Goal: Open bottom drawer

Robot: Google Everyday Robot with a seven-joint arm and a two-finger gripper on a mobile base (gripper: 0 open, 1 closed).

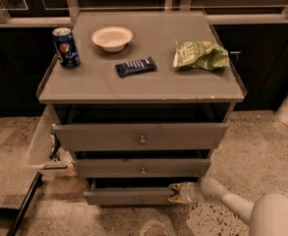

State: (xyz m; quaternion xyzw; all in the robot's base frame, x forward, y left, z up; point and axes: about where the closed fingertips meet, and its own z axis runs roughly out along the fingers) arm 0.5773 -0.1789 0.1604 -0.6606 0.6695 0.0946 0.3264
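Hanging above floor (261, 156), the hand (175, 193) adjoins the bottom drawer (126, 197)'s right edge.

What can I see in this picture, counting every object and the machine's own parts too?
soda can: one, blue, left side of the cabinet top
bowl: one, white, just right of the can
snack bar: one, dark blue wrapper, middle of the top
chip bag: one, green, right side of the top
cabinet: one, grey, on speckled floor
top drawer: one, grey, tallest, partly out
middle drawer: one, grey, under the top one
bottom drawer: one, grey, slimmest, lowest, partly out
arm: one, white, entering from lower right
tool: one, pale, at the bottom drawer's right end
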